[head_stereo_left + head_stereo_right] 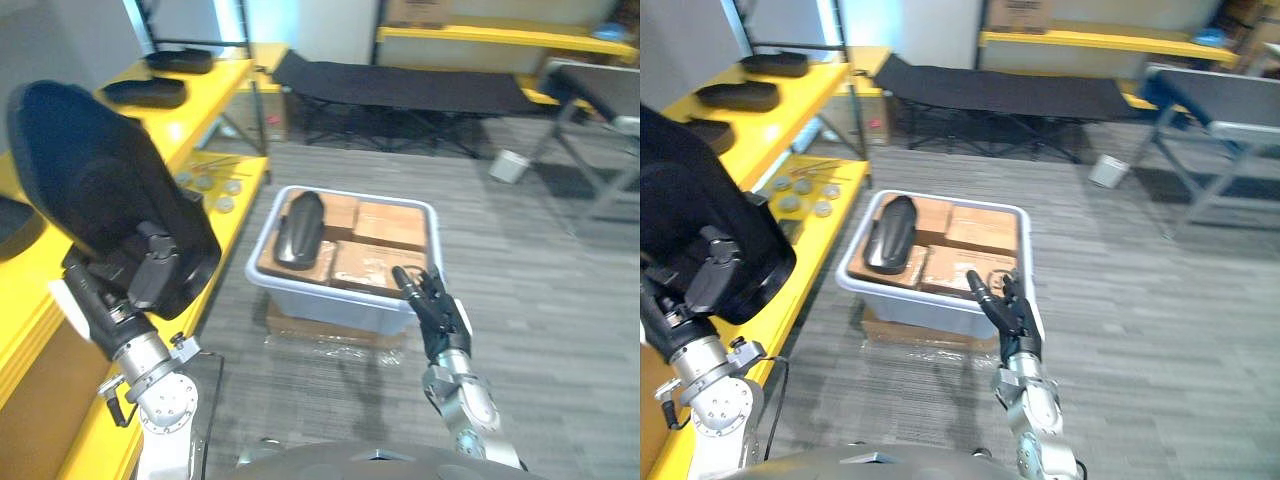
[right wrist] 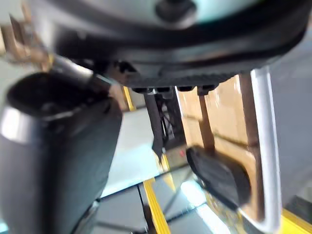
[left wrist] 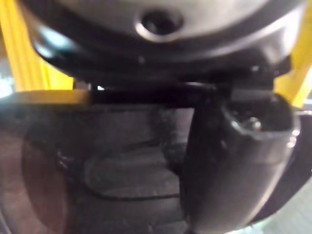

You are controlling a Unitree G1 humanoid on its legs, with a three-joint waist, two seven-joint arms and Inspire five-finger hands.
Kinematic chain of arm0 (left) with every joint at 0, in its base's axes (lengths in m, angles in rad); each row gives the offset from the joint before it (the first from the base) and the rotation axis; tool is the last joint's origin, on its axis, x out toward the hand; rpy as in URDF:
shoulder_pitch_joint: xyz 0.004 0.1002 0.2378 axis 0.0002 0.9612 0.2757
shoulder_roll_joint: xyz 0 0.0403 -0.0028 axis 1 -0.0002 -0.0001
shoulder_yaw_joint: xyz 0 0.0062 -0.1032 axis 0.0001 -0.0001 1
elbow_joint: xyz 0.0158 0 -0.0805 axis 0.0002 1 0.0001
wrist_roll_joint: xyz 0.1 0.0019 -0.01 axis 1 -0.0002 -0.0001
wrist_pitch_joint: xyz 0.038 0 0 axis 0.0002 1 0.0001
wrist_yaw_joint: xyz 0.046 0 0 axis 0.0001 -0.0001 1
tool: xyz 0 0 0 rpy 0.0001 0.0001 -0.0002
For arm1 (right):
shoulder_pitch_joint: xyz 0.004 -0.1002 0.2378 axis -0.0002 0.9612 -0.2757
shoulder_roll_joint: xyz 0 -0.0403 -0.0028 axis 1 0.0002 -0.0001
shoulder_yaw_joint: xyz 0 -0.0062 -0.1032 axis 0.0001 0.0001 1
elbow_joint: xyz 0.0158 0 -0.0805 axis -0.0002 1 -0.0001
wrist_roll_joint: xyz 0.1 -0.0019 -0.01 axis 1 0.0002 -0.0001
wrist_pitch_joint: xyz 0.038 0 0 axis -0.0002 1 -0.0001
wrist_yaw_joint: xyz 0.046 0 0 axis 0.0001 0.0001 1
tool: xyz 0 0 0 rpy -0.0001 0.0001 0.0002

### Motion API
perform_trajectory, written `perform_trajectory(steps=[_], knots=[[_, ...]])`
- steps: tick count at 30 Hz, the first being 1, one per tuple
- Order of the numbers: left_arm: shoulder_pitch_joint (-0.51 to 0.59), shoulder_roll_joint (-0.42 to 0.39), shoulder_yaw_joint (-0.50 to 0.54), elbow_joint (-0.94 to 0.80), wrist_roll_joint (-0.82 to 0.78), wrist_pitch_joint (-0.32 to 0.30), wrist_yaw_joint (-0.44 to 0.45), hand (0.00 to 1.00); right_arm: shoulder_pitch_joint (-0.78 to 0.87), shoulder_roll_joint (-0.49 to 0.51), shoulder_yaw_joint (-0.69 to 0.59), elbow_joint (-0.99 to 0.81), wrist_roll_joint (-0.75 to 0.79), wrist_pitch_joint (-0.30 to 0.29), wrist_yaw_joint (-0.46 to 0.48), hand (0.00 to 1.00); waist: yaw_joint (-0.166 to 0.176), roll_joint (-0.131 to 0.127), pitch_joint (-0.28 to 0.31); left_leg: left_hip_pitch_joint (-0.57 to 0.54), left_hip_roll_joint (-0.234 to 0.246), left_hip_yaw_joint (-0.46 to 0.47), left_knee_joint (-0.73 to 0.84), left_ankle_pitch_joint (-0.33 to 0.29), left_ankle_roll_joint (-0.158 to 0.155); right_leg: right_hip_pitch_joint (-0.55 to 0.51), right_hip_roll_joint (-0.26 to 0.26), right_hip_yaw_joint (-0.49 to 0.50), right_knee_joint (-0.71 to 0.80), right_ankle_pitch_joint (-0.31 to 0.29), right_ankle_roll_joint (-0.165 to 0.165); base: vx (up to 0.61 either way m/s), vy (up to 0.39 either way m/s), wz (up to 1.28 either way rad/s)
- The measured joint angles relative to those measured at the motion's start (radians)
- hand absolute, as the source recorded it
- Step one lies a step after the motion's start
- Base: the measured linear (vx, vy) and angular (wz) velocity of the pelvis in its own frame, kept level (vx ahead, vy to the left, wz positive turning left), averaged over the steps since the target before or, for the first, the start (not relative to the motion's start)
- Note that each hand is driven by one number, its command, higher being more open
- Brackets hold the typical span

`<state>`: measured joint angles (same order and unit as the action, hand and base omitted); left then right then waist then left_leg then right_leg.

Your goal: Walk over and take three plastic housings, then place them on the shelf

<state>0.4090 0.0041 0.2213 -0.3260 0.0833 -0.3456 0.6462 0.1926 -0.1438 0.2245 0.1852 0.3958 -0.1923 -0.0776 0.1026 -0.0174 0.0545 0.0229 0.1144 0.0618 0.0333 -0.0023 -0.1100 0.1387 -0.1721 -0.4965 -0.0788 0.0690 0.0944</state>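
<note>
While the left robot hand [image 1: 148, 272] clasps the held housing [image 1: 85, 170] beside the yellow shelf [image 1: 200, 112] bearing shelf housings [image 1: 145, 92], the grey bin [image 1: 310, 295] holds cardboard boxes [image 1: 388, 226] with the bin housing [image 1: 300, 228] lying on them; the right robot hand [image 1: 435, 305] hangs straight-fingered by its near rim

A grey plastic bin [image 1: 320, 308] sits on the grey plank floor [image 1: 540, 300], resting on a flat film-wrapped cardboard package [image 1: 322, 332]. Brown cardboard boxes [image 1: 392, 225] fill it side by side. Well behind stands a black folding cot [image 1: 400, 90], with a small white container [image 1: 508, 165] on the floor near it, and a metal-legged table to the right of that.
</note>
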Motion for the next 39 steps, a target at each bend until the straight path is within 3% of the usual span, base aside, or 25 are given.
perform_trajectory(steps=[4,7,8,9,10,11,13,19,23,26,29,30,32,33,34,35,36,39], knots=[[0.06,-0.024,0.069,0.0,-0.005,0.0,0.006,0.0,-0.1,0.005,0.065,0.065,-0.052,0.003,-0.037,1.0,0.079,-0.001,0.004,-0.019,-0.022,-0.104,0.001,0.012,-0.001,0.051,-0.005,-0.106,0.0,-0.018,0.012,0.03,-0.023,0.83],[0.113,-0.04,0.091,-0.003,-0.065,-0.004,-0.03,0.0,-0.139,0.019,0.081,0.065,-0.077,0.003,-0.067,1.0,0.1,-0.002,0.005,-0.041,-0.045,-0.16,0.018,0.013,0.001,0.098,-0.015,-0.192,0.001,-0.036,0.026,0.03,-0.018,0.87],[0.124,-0.046,0.092,-0.004,-0.09,-0.006,-0.062,0.0,-0.15,0.027,0.08,0.062,-0.08,0.002,-0.087,1.0,0.096,0.0,0.01,-0.071,-0.042,-0.125,0.026,-0.002,0.037,0.117,-0.02,-0.249,0.007,-0.044,0.034,0.02,-0.014,1.24],[0.122,-0.046,0.09,-0.005,-0.096,-0.008,-0.085,0.0,-0.151,0.027,0.079,0.058,-0.09,0.003,-0.1,1.0,0.084,0.003,0.016,-0.088,-0.027,-0.071,0.038,0.001,0.048,0.13,-0.021,-0.288,0.012,-0.047,0.036,0.03,0.006,1.69],[0.111,-0.045,0.071,-0.004,-0.119,-0.023,-0.143,0.0,-0.149,0.021,0.069,0.049,-0.123,0.005,-0.133,1.0,0.061,0.0,0.032,-0.102,0.009,0.037,0.069,0.022,0.054,0.154,-0.025,-0.357,0.033,-0.054,0.038,0.0,0.071,1.76],[0.113,-0.045,0.047,-0.004,-0.126,-0.045,-0.181,0.0,-0.142,0.006,0.058,0.049,-0.149,0.011,-0.154,1.0,0.061,0.012,0.042,-0.113,0.026,0.118,0.069,0.056,0.04,0.158,-0.04,-0.388,0.069,-0.08,0.048,0.01,0.086,1.58],[0.112,-0.045,0.021,-0.005,-0.126,-0.054,-0.195,0.0,-0.136,0.0,0.058,0.049,-0.157,0.012,-0.163,1.0,0.064,0.008,0.048,-0.117,0.009,0.118,0.064,0.081,0.039,0.156,-0.065,-0.391,0.1,-0.092,0.057,0.01,0.134,0.53],[0.107,-0.035,-0.001,-0.029,-0.114,-0.054,-0.202,0.0,-0.101,0.01,0.042,0.04,-0.161,0.011,-0.082,1.0,0.048,0.017,0.082,-0.11,-0.004,0.168,0.067,0.065,0.057,0.119,-0.106,-0.337,0.132,-0.104,0.04,-0.04,0.092,-0.22],[0.101,-0.02,-0.016,-0.034,-0.111,-0.054,-0.213,0.0,-0.085,-0.007,0.024,0.014,-0.154,0.006,-0.033,1.0,0.032,0.022,0.086,-0.13,0.004,0.173,0.098,0.063,0.058,0.099,-0.119,-0.32,0.171,-0.124,0.052,-0.01,0.004,-0.06],[0.1,-0.019,-0.021,-0.039,-0.102,-0.054,-0.215,0.0,-0.093,-0.019,0.025,0.006,-0.156,-0.008,-0.02,1.0,0.044,0.029,0.092,-0.162,0.007,0.156,0.18,0.021,0.062,0.11,-0.128,-0.328,0.191,-0.129,0.059,0.01,0.03,0.08],[0.098,-0.017,-0.017,-0.064,-0.103,-0.051,-0.224,0.0,-0.122,-0.017,0.054,0.004,-0.166,-0.032,-0.035,1.0,0.074,0.021,0.101,-0.205,-0.006,0.138,0.296,-0.065,0.078,0.111,-0.192,-0.353,0.284,-0.183,0.058,0.02,0.094,0.23],[0.097,-0.008,-0.016,-0.081,-0.102,-0.051,-0.23,0.0,-0.14,-0.015,0.061,0.004,-0.177,-0.037,-0.049,1.0,0.084,0.015,0.108,-0.212,-0.021,0.127,0.336,-0.1,0.086,0.113,-0.219,-0.357,0.352,-0.205,0.027,0.07,0.174,0.53],[0.081,0.011,-0.016,-0.084,-0.097,-0.051,-0.23,0.0,-0.147,-0.01,0.064,0.004,-0.186,-0.057,-0.061,1.0,0.084,0.016,0.11,-0.21,-0.049,0.088,0.369,-0.13,0.107,0.085,-0.291,-0.319,0.526,-0.165,-0.029,0.08,0.191,0.73],[0.064,0.033,-0.009,-0.088,-0.067,-0.051,-0.209,0.0,-0.151,-0.008,0.063,0.004,-0.19,-0.089,-0.067,1.0,0.084,0.013,0.108,-0.203,-0.073,0.055,0.366,-0.142,0.124,0.034,-0.316,-0.209,0.637,-0.093,-0.113,0.07,0.177,0.75],[0.056,0.046,-0.007,-0.093,-0.061,-0.051,-0.194,0.0,-0.158,-0.005,0.062,0.004,-0.194,-0.11,-0.071,1.0,0.082,0.011,0.108,-0.203,-0.079,0.039,0.362,-0.145,0.129,0.01,-0.315,-0.149,0.673,-0.059,-0.11,0.12,0.188,0.82],[0.038,0.069,-0.004,-0.099,-0.049,-0.051,-0.165,0.0,-0.175,0.004,0.061,0.003,-0.193,-0.15,-0.071,1.0,0.08,0.012,0.113,-0.204,-0.088,-0.006,0.352,-0.145,0.15,-0.031,-0.302,-0.067,0.727,-0.076,-0.073,0.14,0.117,0.83],[-0.005,0.085,0.0,-0.097,-0.036,-0.05,-0.13,0.0,-0.205,0.005,0.06,-0.012,-0.191,-0.203,-0.068,1.0,0.074,0.009,0.113,-0.201,-0.106,-0.063,0.328,-0.135,0.166,-0.073,-0.254,-0.005,0.78,-0.17,-0.058,0.15,0.089,0.83],[-0.117,0.093,0.025,-0.095,-0.037,-0.045,-0.086,0.0,-0.382,-0.018,0.046,-0.082,-0.193,-0.268,-0.061,1.0,0.068,0.025,0.122,-0.135,-0.137,-0.164,0.245,-0.101,0.178,-0.152,-0.129,0.053,0.734,-0.308,-0.069,0.16,0.098,0.71]])
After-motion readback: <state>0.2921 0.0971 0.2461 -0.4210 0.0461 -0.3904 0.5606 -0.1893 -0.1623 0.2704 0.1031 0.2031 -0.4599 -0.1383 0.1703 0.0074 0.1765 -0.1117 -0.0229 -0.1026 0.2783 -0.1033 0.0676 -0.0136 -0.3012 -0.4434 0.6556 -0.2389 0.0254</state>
